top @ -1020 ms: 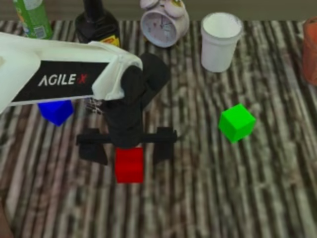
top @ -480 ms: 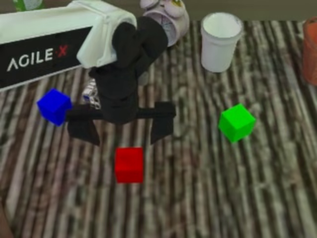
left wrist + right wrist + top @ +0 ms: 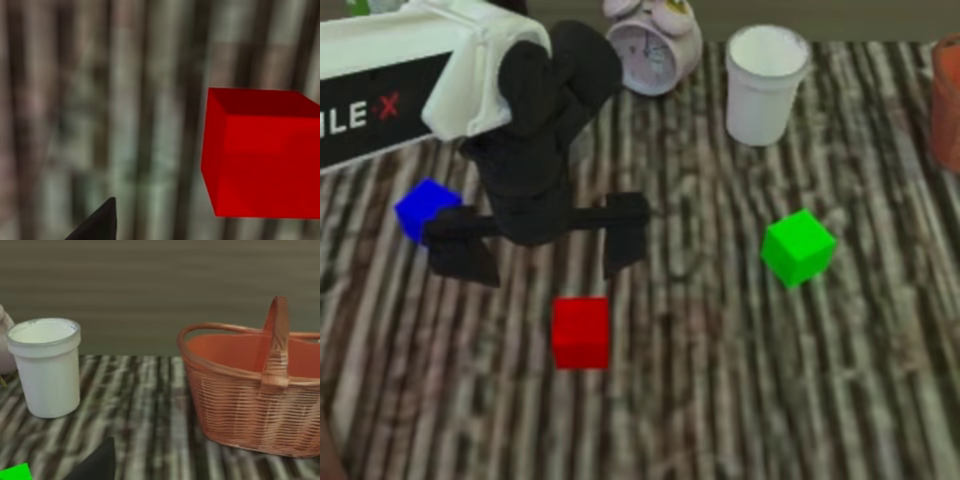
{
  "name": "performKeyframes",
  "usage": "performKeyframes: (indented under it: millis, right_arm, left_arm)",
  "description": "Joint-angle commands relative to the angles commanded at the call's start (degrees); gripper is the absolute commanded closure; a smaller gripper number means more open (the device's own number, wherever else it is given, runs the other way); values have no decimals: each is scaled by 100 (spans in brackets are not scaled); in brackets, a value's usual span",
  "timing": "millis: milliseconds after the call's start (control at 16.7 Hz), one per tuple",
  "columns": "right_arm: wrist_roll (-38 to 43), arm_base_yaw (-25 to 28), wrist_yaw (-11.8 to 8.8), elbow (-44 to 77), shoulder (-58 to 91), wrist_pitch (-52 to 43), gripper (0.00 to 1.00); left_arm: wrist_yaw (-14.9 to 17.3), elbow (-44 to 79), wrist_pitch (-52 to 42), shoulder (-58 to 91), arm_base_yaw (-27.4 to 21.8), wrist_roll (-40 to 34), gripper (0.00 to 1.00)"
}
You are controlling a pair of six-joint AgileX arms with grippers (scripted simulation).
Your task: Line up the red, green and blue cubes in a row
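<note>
- Now my left gripper [image 3: 535, 245] hangs wide open and empty above the desk [image 3: 740, 390], between the blue cube [image 3: 422, 207] and the red cube [image 3: 581, 332].
- Red cube sits just in front of it; green cube [image 3: 798, 246] lies well apart, to the right.
- Right gripper: not seen from above, so I cannot tell its state.

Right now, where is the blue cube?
In the top view the blue cube sits on the table's left side, partly hidden by the left gripper, with the red cube nearer the front and to its right.
</note>
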Motion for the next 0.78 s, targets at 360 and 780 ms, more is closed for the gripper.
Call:
performKeyframes:
  millis: [360,780]
  right_arm:
    - [-163,536,-14,2446,2641,-1559,0]
    - [-400,1298,-6,6028,7286,-4036,0]
  left_arm:
    - [-56,-1968,1293,-2504,1017,265,0]
    - [-95,-5115,3393,-6574,2356,1363,0]
